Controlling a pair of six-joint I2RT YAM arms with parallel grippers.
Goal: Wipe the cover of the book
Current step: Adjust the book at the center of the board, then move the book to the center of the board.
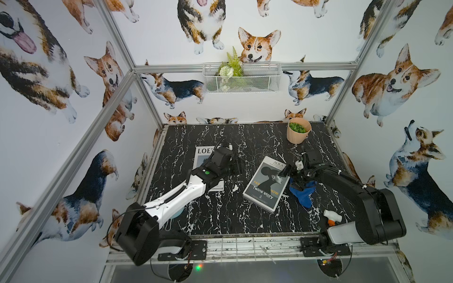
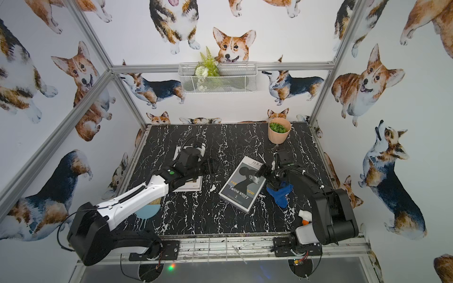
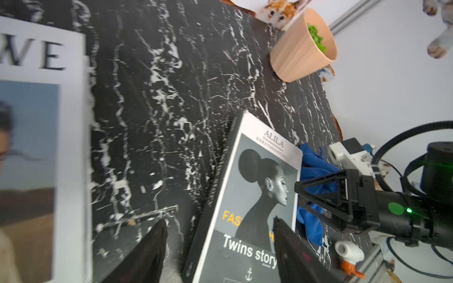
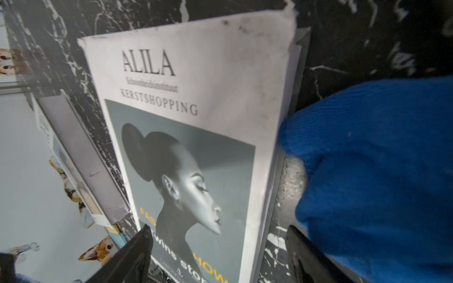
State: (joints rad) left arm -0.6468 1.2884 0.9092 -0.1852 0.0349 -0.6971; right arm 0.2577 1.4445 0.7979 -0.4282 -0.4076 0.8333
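So the book (image 1: 266, 187) lay flat and askew on the counter (image 1: 220, 215), cover up; the blue cloth (image 1: 302, 194) was crumpled right against its long edge on the right arm's side. The right pincer (image 4: 218, 242) hung over that edge with its jaws spread and nothing in them; the left pincer (image 3: 219, 225) was also open and empty, well off to the other side.

My take: the cloth looked soft and floppy, so pinching a raised fold in the middle seemed better than a trailing end. The book looked stiff but light, so it'd probably slide under a wipe and want pinning; its paper cover had a frayed, lifting corner, so wiping away from that corner seemed safer.
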